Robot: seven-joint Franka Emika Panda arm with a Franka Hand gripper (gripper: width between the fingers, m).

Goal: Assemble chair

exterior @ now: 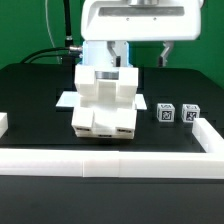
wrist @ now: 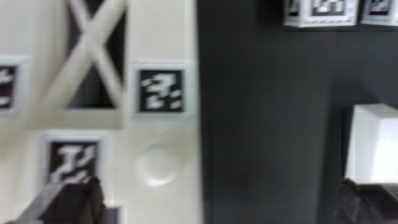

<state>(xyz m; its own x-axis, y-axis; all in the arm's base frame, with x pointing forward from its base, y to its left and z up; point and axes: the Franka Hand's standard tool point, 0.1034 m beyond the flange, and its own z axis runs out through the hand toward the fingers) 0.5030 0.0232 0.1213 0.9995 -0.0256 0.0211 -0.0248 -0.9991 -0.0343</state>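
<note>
The chair (exterior: 103, 100) is a partly built stack of white blocky parts with tags, standing mid-table. My gripper (exterior: 143, 56) hangs open above it and slightly toward the exterior view's right, holding nothing. In the wrist view a white chair slab (wrist: 157, 120) with crossed bars and black-and-white tags lies below. One dark fingertip (wrist: 71, 205) hangs over this slab and the other (wrist: 382, 205) over the end of a white block. The gripper (wrist: 222, 212) stands wide open there. I cannot tell how far the fingers are above the slab.
Two small tagged white parts (exterior: 165, 112) (exterior: 189, 114) lie to the exterior view's right of the chair. A low white border rail (exterior: 110, 160) runs along the front and right edges. A flat white board (exterior: 64, 100) lies under the chair's left side. Another white block (wrist: 374, 145) shows in the wrist view.
</note>
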